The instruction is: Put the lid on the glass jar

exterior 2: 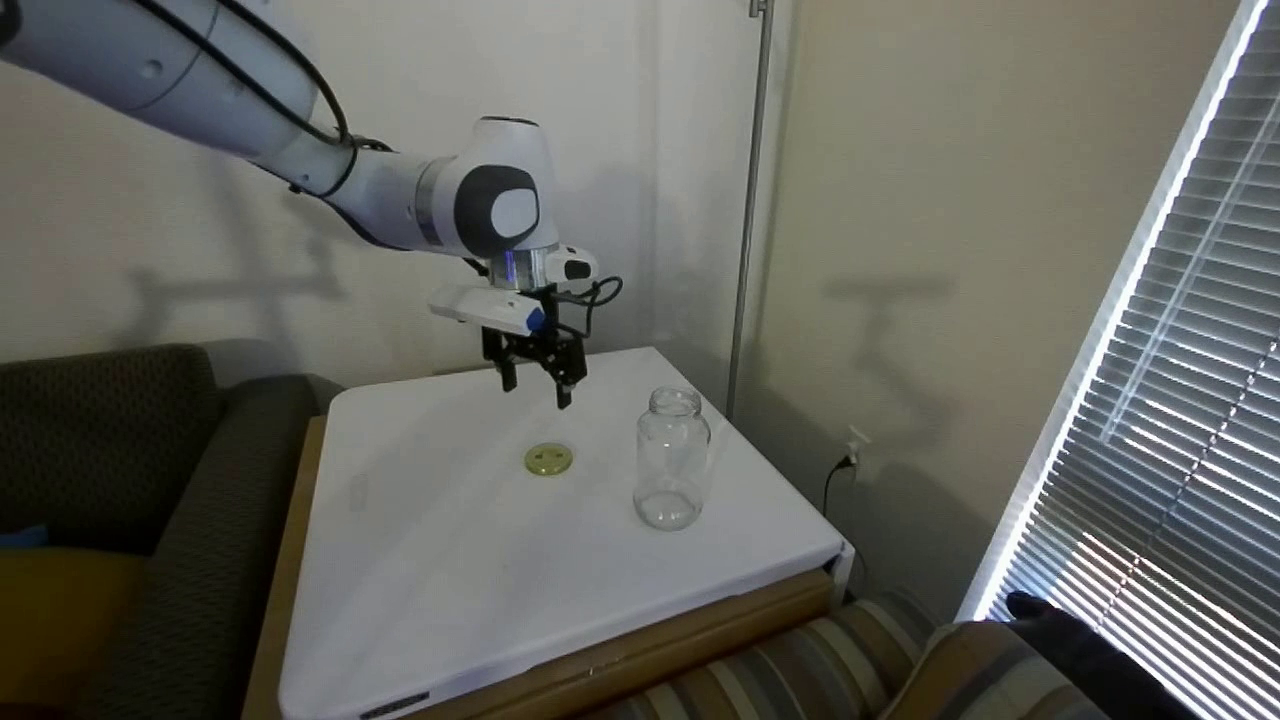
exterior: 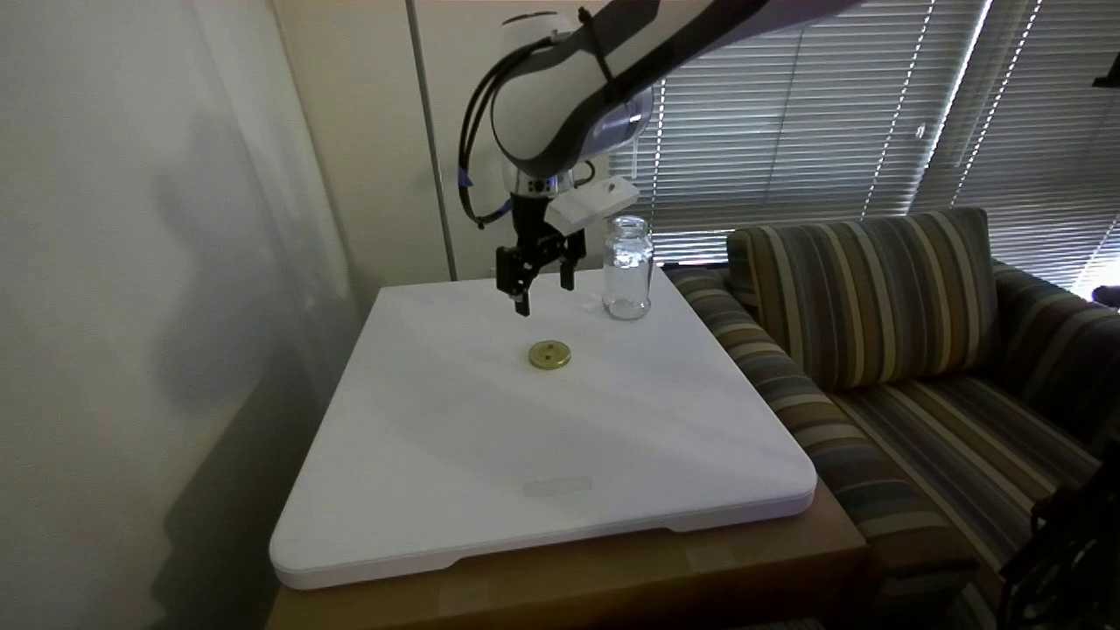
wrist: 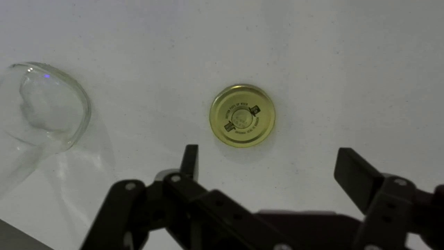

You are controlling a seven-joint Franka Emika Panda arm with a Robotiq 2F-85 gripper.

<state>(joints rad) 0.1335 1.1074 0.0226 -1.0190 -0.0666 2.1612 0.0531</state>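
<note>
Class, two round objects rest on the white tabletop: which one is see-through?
The glass jar, the tall one standing upright: you can see straight through it, while the lid is a flat, opaque gold disc.

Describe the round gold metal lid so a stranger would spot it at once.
Start at the large white tabletop with rounded corners, beside the striped fabric armchair. On it stands a clear, cylindrical glass jar; apart from that lies the round gold metal lid. Unlike the tall, see-through jar, this is flat and opaque, with dark printing around its centre.
</note>
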